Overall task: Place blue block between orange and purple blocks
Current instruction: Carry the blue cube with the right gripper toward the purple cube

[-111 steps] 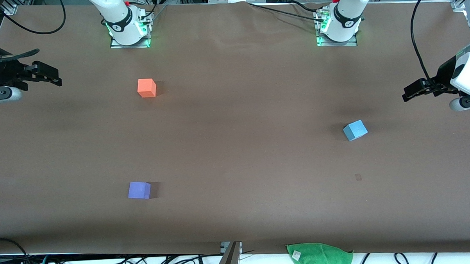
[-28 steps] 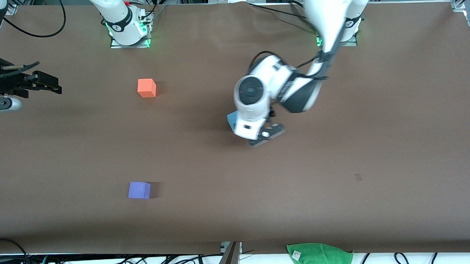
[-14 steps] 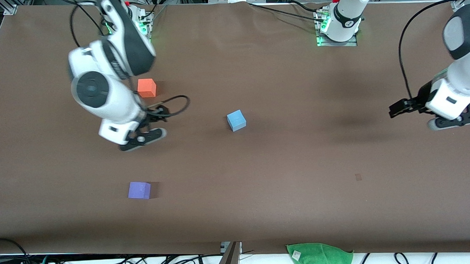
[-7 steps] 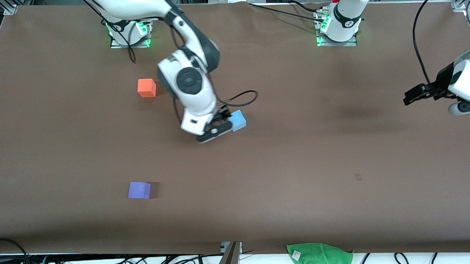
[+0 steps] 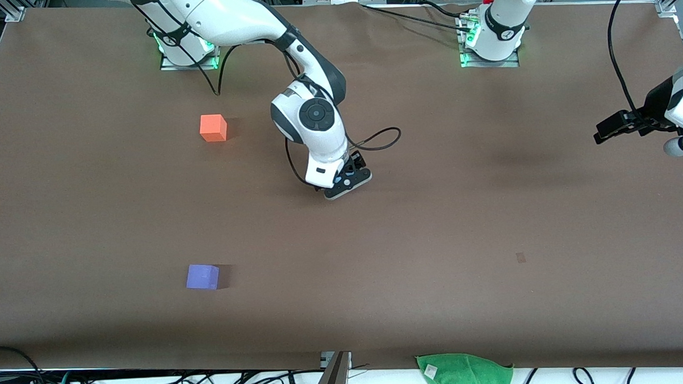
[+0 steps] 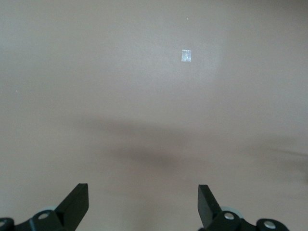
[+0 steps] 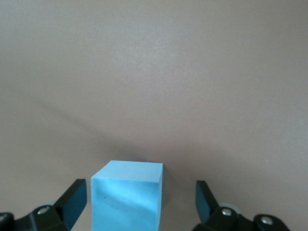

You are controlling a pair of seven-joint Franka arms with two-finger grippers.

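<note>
Broadly, the brown table [image 5: 434,240] fills the front view, with both arm bases along its top edge. The right arm reaches from its base out over the middle of the table, and the right gripper [image 5: 347,179] is down low there, hiding the blue block from the front camera. The left arm waits off at its own end of the table, the left gripper [image 5: 606,131] hanging above the table's edge with its fingers [image 6: 77,204] spread wide and nothing between them; its wrist view shows only bare tabletop and a small pale mark [image 6: 186,56].

Among the blocks, the orange block [image 5: 213,127] sits toward the right arm's end, nearer the bases, and the purple block [image 5: 202,276] lies at the same end but much nearer the front camera, well apart from the orange one.

The blue block [image 7: 127,195] shows in the right wrist view, resting on the table between the right gripper's fingers [image 7: 74,202]. Those fingers stand wide apart, with a gap on each side of the cube, closer to one finger than the other, so the block is straddled but not gripped.

A green cloth [image 5: 464,372] lies off the table's near edge.
</note>
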